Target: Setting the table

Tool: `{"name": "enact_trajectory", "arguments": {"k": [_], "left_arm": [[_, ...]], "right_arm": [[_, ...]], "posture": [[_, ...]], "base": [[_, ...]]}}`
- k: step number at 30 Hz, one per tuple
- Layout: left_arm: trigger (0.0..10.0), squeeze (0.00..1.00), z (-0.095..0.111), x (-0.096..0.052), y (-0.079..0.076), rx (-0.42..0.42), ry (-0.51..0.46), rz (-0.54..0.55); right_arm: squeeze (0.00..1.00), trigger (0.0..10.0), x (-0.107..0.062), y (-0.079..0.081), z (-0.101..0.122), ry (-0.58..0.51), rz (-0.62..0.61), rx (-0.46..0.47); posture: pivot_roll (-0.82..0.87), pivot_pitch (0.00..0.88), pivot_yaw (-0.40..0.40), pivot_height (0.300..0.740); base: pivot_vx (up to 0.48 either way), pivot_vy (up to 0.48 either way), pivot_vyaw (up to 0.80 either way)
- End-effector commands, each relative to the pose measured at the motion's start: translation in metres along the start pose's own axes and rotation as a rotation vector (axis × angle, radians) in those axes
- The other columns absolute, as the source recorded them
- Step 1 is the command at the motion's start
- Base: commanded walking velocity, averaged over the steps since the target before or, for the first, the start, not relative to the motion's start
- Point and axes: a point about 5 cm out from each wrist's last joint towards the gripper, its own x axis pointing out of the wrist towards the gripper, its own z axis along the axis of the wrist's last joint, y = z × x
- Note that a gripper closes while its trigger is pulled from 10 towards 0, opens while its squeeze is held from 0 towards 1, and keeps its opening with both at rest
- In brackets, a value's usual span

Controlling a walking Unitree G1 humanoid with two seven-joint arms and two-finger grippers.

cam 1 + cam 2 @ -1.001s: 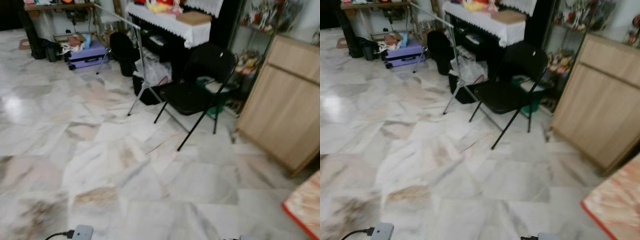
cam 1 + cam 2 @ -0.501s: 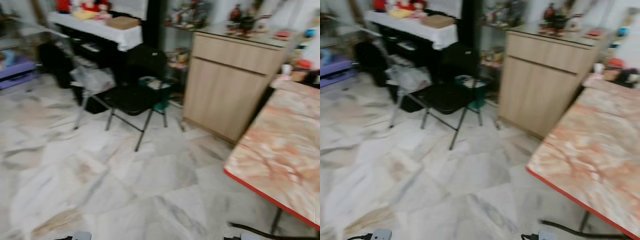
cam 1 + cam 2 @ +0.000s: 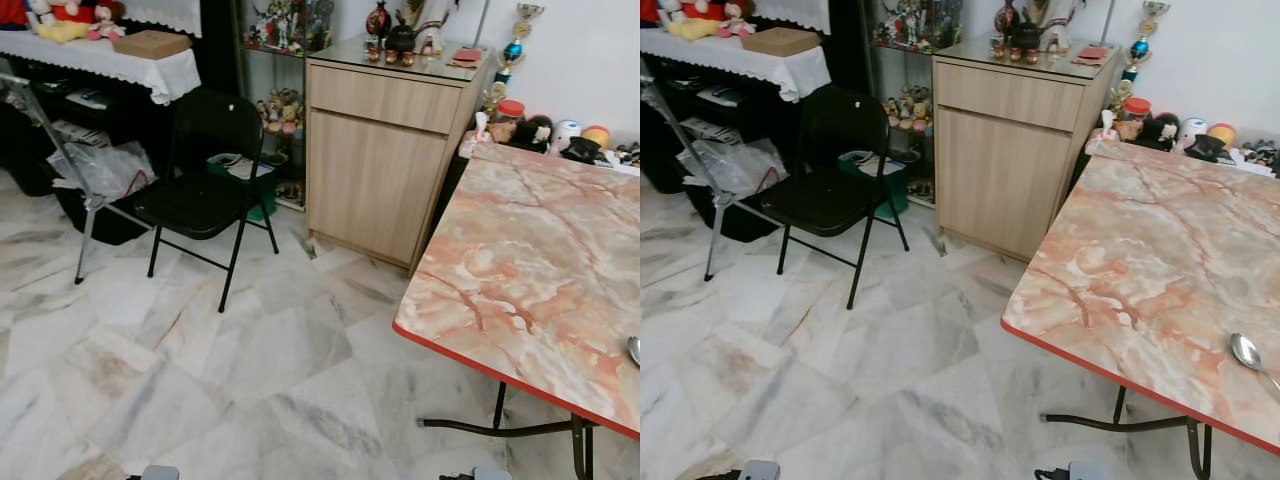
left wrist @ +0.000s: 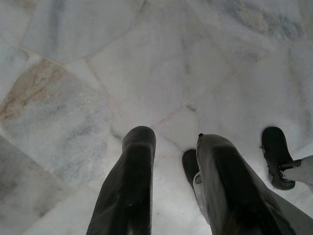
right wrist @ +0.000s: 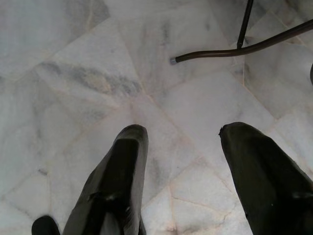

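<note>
Setting is barely starting: the table (image 3: 1140, 270) is bearing just one spoon (image 3: 1246, 352), while both grippers (image 4: 171, 196) (image 5: 195, 181) are hanging spread apart, empty, over the floor (image 3: 250, 360).

Floor: I see pale marble tiles (image 3: 270, 350) with grey and tan veins.
Desk: pink-marbled top with a red edge (image 3: 530, 280) on my right, on dark metal legs.
Cabinet: light wood (image 3: 385, 160), against the white wall (image 3: 590, 60).
Chair: black folding chair (image 3: 200, 190), left of the cabinet.
Far left: white-clothed shelf (image 3: 100, 55).
</note>
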Motion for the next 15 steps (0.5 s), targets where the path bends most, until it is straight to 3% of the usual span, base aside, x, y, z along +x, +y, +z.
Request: {"name": "enact_trajectory", "arguments": {"k": [1, 15], "left_arm": [[10.0, 0.0, 0.0183, 0.0098, -0.039, 0.038, 0.014, -0.057], [10.0, 0.0, 0.0201, 0.0101, -0.0403, 0.035, 0.009, -0.068]], "right_arm": [[0.0, 10.0, 0.0046, 0.006, 0.002, 0.103, 0.06, 0.305], [0.0, 10.0, 0.0054, 0.0066, 0.0045, 0.095, 0.062, 0.304]], "posture": [[0.07, 0.118, -0.042, 0.74], [0.07, 0.126, -0.043, 0.74]], "base": [[0.0, 0.0, -0.8], [0.0, 0.0, -0.8]]}}
